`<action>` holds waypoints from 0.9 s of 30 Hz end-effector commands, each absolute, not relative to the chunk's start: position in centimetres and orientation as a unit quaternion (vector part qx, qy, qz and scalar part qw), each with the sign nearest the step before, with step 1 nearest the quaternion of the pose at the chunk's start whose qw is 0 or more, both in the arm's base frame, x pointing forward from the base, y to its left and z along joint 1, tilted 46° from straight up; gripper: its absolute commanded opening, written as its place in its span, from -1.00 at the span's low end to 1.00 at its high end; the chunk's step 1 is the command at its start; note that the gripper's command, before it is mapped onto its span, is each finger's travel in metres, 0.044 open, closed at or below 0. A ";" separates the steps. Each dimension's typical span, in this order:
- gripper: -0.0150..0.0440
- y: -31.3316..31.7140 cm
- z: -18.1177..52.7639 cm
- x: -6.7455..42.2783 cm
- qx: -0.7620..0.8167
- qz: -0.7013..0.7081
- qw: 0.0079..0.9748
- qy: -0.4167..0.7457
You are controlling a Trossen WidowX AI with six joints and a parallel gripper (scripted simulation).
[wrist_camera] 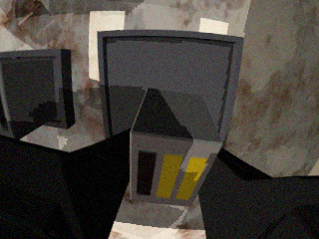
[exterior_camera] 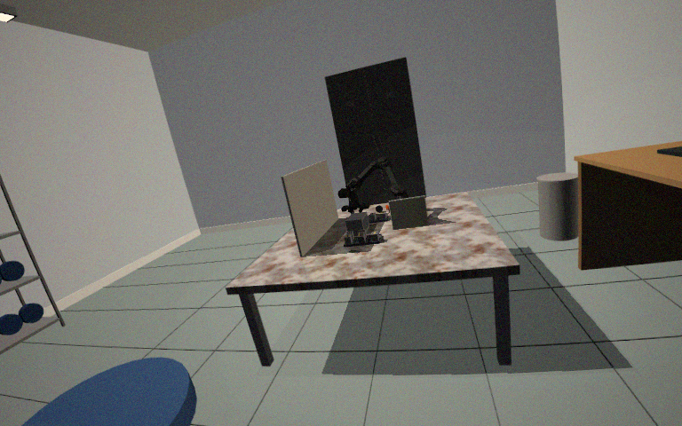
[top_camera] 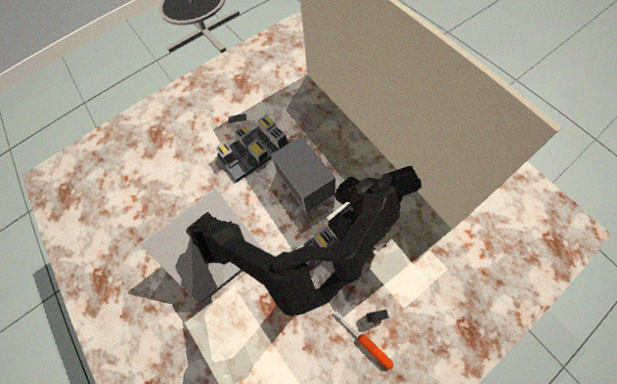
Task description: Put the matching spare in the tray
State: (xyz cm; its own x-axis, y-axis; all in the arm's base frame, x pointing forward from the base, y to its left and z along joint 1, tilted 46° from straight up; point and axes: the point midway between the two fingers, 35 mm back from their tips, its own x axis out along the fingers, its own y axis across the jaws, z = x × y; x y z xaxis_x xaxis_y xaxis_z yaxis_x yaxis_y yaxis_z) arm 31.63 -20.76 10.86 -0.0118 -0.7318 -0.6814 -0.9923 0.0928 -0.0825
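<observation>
My gripper (wrist_camera: 167, 135) (top_camera: 328, 241) is shut on a small grey spare (wrist_camera: 166, 159) (top_camera: 324, 238) with two yellow stripes and one dark stripe on its face. In the wrist view the spare hangs over the near edge of the shallow grey tray (wrist_camera: 174, 66). In the top view my arm hides the tray. The mounted unit (top_camera: 304, 172) (exterior_camera: 357, 222), a plain grey box, stands just beyond the gripper. The rack of other spares (top_camera: 250, 150) (exterior_camera: 366, 237) sits behind the unit.
A tall beige panel (top_camera: 405, 81) (exterior_camera: 309, 206) stands close on the right of the arm. A smaller upright panel (top_camera: 187, 240) (exterior_camera: 408, 211) stands to the left. An orange-handled screwdriver (top_camera: 373, 351) and a small dark block (top_camera: 374, 316) lie near the table's front.
</observation>
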 end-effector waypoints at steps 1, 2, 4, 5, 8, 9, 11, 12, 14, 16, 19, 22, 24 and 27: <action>-0.31 -20.7 10.9 31.6 -0.637 0.219 0.298 0.677; -0.22 -20.7 10.9 31.6 -0.637 0.219 0.298 0.677; -0.05 -20.7 10.9 31.6 -0.637 0.219 0.298 0.677; 0.04 -20.7 10.9 31.6 -0.637 0.219 0.298 0.677; 0.31 -20.7 10.9 31.6 -0.637 0.219 0.298 0.677; 0.40 -20.7 10.9 31.6 -0.637 0.219 0.298 0.677; 0.58 -20.7 10.9 31.6 -0.637 0.219 0.298 0.677; 0.67 -20.7 10.9 31.6 -0.637 0.219 0.298 0.677; 0.84 -20.7 10.9 31.6 -0.637 0.219 0.298 0.677; 1.00 -20.7 10.9 31.6 -0.637 0.219 0.298 0.677; 1.00 -18.8 12.5 32.0 -0.636 0.222 0.300 0.676; 1.00 -14.6 16.1 32.1 -0.636 0.226 0.299 0.675; 1.00 -13.0 17.8 31.7 -0.636 0.226 0.297 0.675; 1.00 -12.8 18.0 31.7 -0.636 0.226 0.297 0.675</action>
